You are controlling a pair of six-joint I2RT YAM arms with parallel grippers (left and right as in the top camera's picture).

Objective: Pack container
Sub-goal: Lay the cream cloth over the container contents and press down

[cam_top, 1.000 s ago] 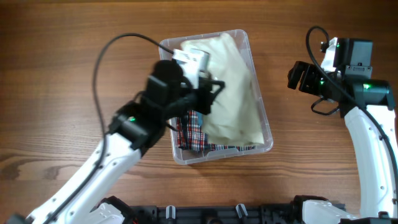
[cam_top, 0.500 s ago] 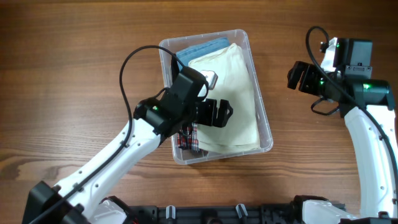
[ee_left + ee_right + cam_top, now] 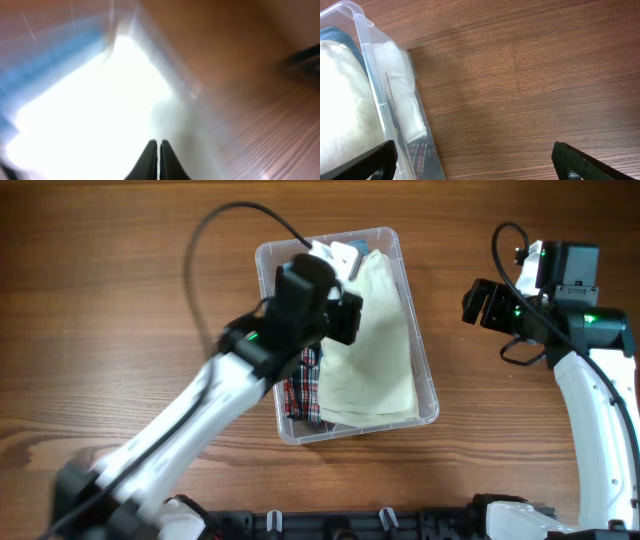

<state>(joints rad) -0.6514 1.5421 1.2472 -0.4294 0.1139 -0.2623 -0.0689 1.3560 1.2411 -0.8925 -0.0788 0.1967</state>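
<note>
The clear plastic container (image 3: 431, 402) stands mid-table and holds a cream cloth (image 3: 378, 345), a plaid cloth (image 3: 302, 386) and a blue cloth, of which only a sliver (image 3: 373, 251) shows. My left gripper (image 3: 345, 260) hangs over the container's far end. In the blurred left wrist view its fingers (image 3: 158, 150) are pressed together over the bright cream cloth (image 3: 90, 115), with nothing seen between them. My right gripper (image 3: 485, 302) is open and empty over bare table to the right of the container (image 3: 375, 85), and its fingers (image 3: 475, 162) are spread wide.
The wooden table (image 3: 120, 300) surrounds the container on all sides. The left arm (image 3: 200, 420) crosses the container's left side. The right arm's base and cable (image 3: 560, 270) stand at the far right.
My left gripper has swung from the container's middle toward its far end, covering most of the blue cloth. The cream cloth lies flatter. The right arm has not moved.
</note>
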